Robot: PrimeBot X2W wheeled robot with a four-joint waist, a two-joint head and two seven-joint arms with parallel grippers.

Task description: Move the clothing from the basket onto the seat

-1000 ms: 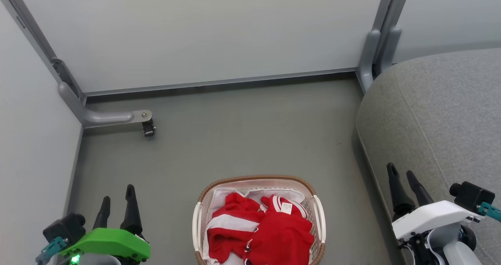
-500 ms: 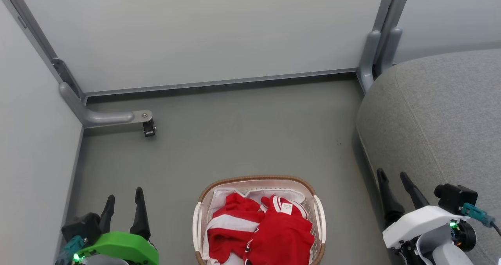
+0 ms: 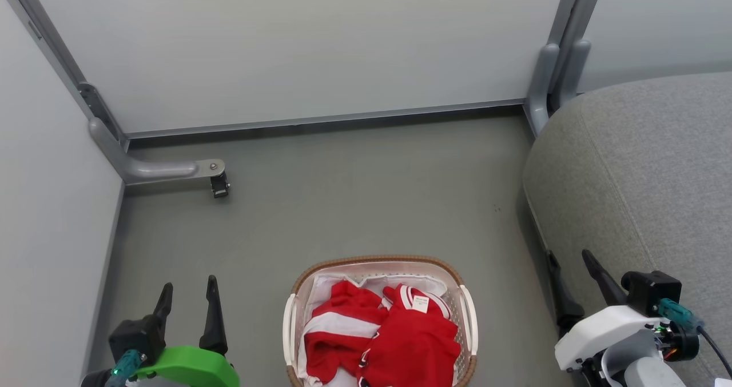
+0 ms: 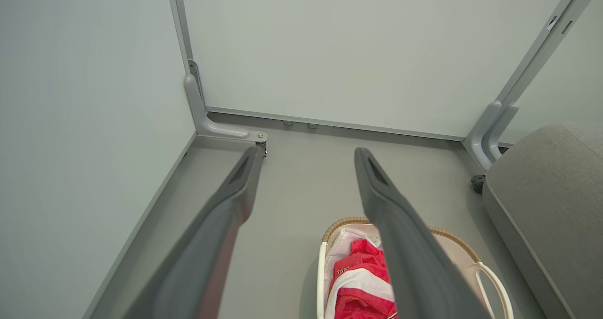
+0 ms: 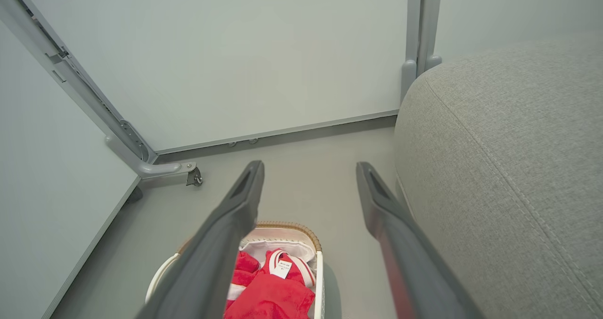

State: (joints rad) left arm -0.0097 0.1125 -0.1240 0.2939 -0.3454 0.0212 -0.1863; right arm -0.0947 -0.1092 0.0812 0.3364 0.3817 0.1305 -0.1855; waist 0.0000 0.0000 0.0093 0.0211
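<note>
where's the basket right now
In the head view the basket sits on the floor at bottom centre, between the left tool and the right tool, with the seat off to its right.

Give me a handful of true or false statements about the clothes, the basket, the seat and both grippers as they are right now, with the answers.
1. The red clothing lies inside the basket. True.
2. The left gripper is shut on a garment. False: it is open, holds nothing and is beside the basket.
3. The seat is on the robot's right of the basket. True.
4. One garment lies on the seat. False: both red garments are in the basket.
5. The right gripper is open. True.
</note>
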